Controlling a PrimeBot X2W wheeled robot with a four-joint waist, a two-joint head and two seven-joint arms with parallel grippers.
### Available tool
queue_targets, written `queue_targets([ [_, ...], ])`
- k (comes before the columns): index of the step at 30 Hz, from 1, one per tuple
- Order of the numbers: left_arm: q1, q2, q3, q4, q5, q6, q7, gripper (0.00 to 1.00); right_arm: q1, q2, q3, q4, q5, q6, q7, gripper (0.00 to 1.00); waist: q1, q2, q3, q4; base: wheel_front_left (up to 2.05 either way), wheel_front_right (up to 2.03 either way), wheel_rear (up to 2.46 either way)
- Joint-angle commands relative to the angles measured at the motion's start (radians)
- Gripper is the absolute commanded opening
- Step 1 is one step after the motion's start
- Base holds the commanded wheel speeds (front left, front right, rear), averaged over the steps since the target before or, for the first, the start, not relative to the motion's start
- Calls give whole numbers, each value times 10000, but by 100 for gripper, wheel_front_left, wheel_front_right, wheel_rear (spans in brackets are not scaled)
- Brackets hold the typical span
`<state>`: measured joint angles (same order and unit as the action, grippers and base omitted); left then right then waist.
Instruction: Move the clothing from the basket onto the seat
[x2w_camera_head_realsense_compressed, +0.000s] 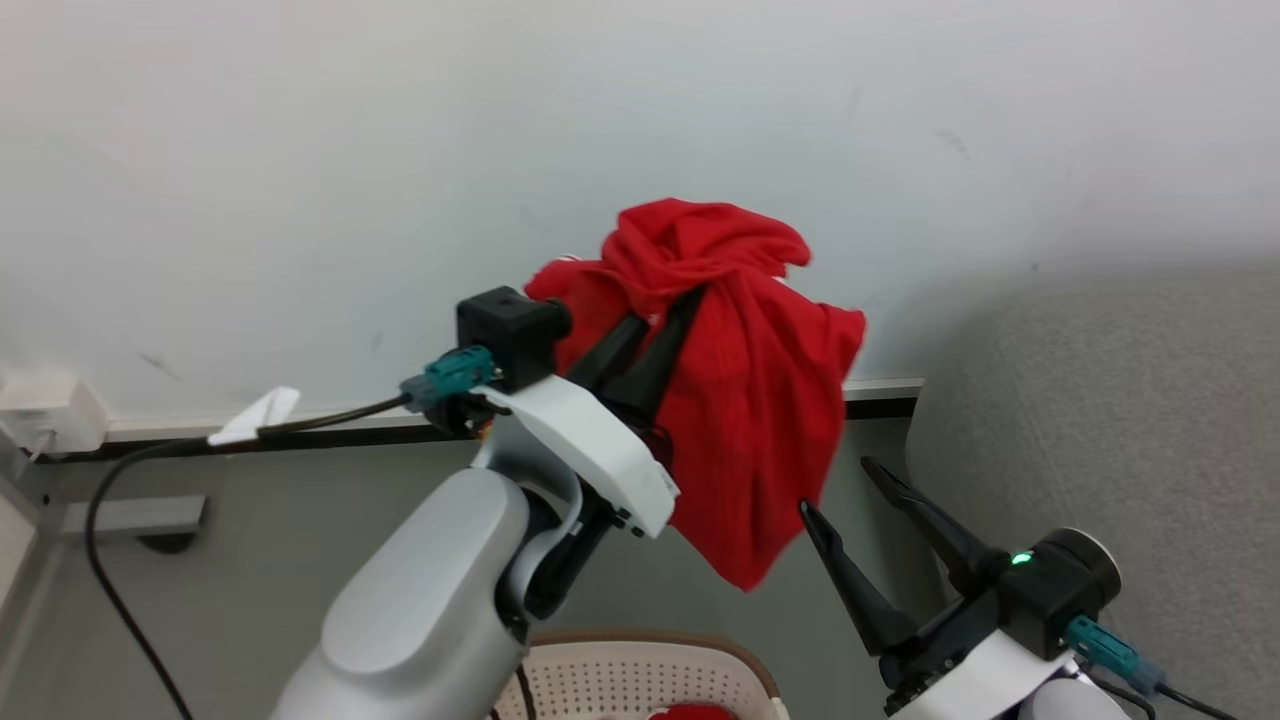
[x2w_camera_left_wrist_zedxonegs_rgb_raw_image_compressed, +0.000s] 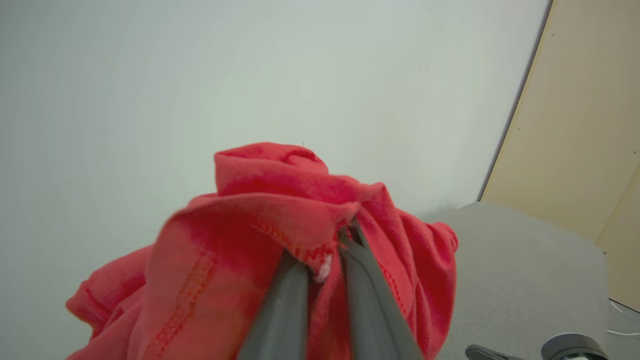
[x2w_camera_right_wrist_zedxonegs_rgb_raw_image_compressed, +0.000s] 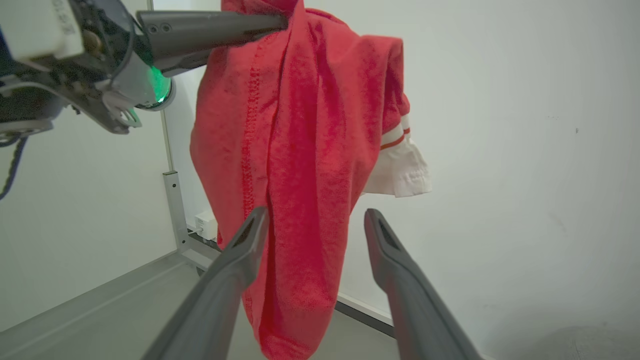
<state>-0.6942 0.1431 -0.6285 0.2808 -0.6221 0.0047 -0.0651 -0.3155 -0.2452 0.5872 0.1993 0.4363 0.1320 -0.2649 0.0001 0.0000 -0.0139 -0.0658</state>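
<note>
A piece of red clothing (x2w_camera_head_realsense_compressed: 750, 400) hangs in the air in front of the wall, with my left gripper (x2w_camera_head_realsense_compressed: 668, 302) shut on its bunched top. In the left wrist view the left gripper (x2w_camera_left_wrist_zedxonegs_rgb_raw_image_compressed: 341, 245) pinches a stitched hem of the clothing (x2w_camera_left_wrist_zedxonegs_rgb_raw_image_compressed: 270, 200). My right gripper (x2w_camera_head_realsense_compressed: 836, 488) stands open just below and to the right of the hanging cloth. In the right wrist view the clothing (x2w_camera_right_wrist_zedxonegs_rgb_raw_image_compressed: 300, 125) dangles beyond the spread fingers (x2w_camera_right_wrist_zedxonegs_rgb_raw_image_compressed: 250, 235), showing a white sleeve with striped trim (x2w_camera_right_wrist_zedxonegs_rgb_raw_image_compressed: 400, 170). The basket (x2w_camera_head_realsense_compressed: 640, 675) shows at the bottom edge. The grey seat (x2w_camera_head_realsense_compressed: 1120, 420) lies to the right.
A pale wall fills the background, with a dark baseboard (x2w_camera_head_realsense_compressed: 300, 435) along the floor. A black cable (x2w_camera_head_realsense_compressed: 110, 500) trails to the left past a white box (x2w_camera_head_realsense_compressed: 45, 410). A beige panel (x2w_camera_left_wrist_zedxonegs_rgb_raw_image_compressed: 590, 125) stands beyond the seat (x2w_camera_left_wrist_zedxonegs_rgb_raw_image_compressed: 525, 270).
</note>
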Motion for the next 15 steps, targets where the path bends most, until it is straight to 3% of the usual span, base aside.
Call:
queue_targets([
  [1, -70, -31, -79, -54, 117, -46, 8, 0, -253, -57, 168, 258, 155, -25, 9, 100, -1, 0, 25, 160, 0, 0, 0],
  [15, 23, -625, -1134, -159, -42, -450, 199, 0, -1858, 98, 1756, 2244, 1377, -25, 8, 100, -1, 0, 3, 1460, 0, 0, 0],
])
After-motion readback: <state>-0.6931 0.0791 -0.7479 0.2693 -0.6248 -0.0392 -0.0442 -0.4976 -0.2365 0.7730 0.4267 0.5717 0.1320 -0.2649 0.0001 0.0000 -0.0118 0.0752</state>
